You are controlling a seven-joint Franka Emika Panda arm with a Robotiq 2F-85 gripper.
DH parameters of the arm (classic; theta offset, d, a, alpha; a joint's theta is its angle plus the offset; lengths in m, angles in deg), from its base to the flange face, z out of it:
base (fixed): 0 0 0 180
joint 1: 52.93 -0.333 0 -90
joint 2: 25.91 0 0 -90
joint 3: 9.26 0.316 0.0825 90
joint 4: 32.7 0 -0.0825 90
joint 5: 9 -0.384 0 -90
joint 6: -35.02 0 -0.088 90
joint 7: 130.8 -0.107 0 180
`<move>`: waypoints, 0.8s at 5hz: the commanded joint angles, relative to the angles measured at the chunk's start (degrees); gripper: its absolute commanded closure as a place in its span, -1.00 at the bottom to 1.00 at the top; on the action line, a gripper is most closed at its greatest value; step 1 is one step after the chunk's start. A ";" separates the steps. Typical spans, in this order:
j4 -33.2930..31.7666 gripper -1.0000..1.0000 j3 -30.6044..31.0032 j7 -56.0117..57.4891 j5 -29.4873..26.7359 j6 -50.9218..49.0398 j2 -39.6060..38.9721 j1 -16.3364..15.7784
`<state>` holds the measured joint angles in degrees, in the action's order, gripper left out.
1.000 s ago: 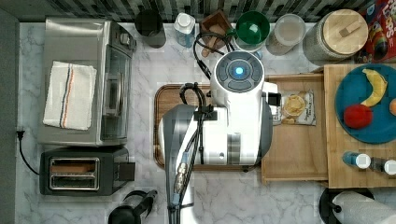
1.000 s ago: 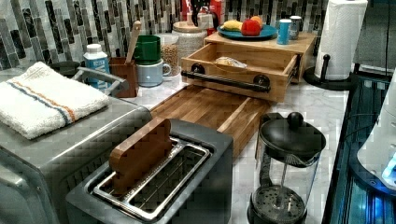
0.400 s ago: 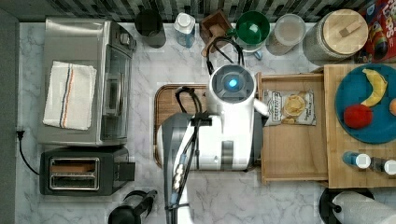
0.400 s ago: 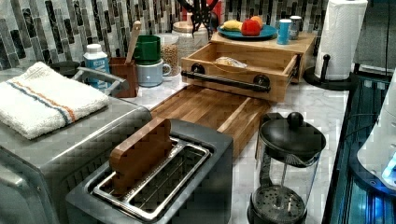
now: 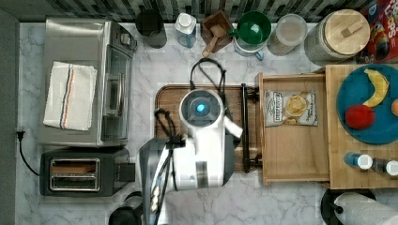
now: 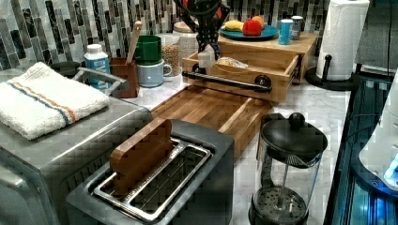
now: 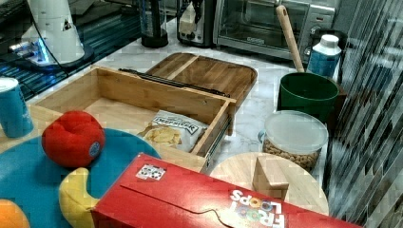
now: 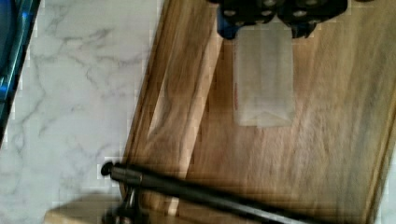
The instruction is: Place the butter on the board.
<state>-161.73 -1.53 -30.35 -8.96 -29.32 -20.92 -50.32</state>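
Wooden, dark brown, the board (image 5: 171,101) now sits beneath my arm: since a second ago the arm has swung from the tan tray (image 5: 293,154) with the chips bag (image 5: 290,108) toward the top view's left. My gripper (image 8: 259,29) pinches the butter (image 8: 264,77), a pale wrapped stick, between its fingers (image 8: 227,28). In the left view the butter (image 6: 205,57) hangs above the tray's black handle (image 6: 225,79), off the wood.

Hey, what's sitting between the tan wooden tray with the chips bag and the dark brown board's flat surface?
The tray's own black bar handle, in the top view, runs between the tan wooden tray and the dark brown wooden board.
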 commanded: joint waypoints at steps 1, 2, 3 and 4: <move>-6.74 1.00 4.41 -9.54 -7.17 10.05 4.43 -2.02; -8.91 1.00 9.20 -12.86 -6.88 12.50 4.11 0.71; -10.43 1.00 9.91 -18.60 -4.18 15.26 3.45 -1.27; -12.61 1.00 11.11 -20.02 -3.32 19.28 2.98 -1.26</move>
<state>-175.72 8.08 -44.45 -13.18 -13.10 -19.51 -50.01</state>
